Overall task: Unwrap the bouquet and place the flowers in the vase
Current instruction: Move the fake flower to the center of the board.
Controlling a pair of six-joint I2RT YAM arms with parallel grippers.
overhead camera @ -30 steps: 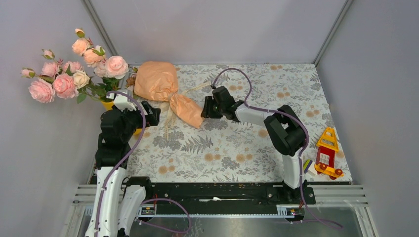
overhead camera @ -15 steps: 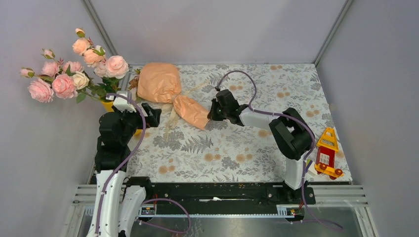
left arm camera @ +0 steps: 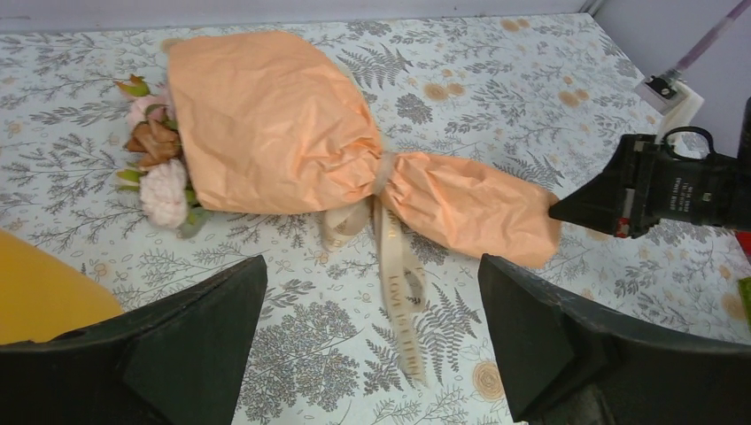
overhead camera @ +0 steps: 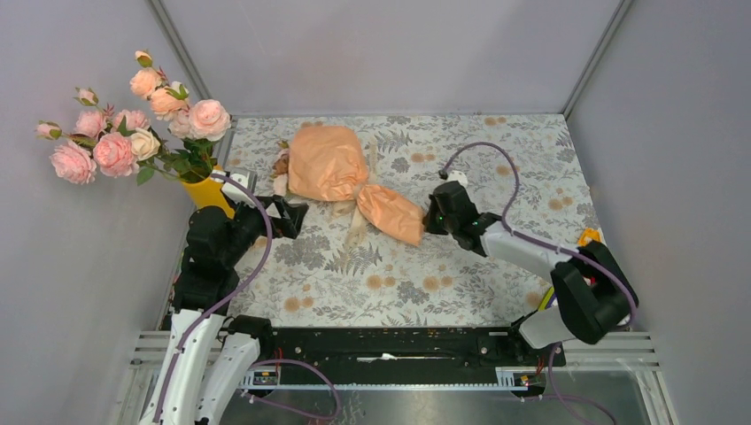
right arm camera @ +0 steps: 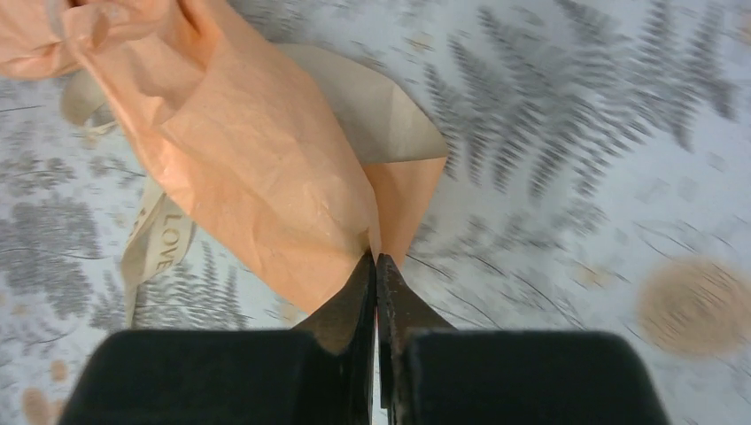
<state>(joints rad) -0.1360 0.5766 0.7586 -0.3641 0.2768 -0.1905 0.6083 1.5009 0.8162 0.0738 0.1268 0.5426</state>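
Peach bouquet (overhead camera: 329,164) lying flat | right fingers (right arm camera: 359,292) pinch its tail | left fingers (left arm camera: 195,336) spread wide

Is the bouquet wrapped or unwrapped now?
Wrapped. The bouquet lies with its paper closed, the ribbon tied round its neck; only the flowers poke out.

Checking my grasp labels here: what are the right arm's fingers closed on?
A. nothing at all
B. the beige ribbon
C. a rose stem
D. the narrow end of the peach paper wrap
D: the right wrist view shows the fingers shut together on the paper edge of the bouquet at its narrow end, with the ribbon lying off to one side, ungripped.
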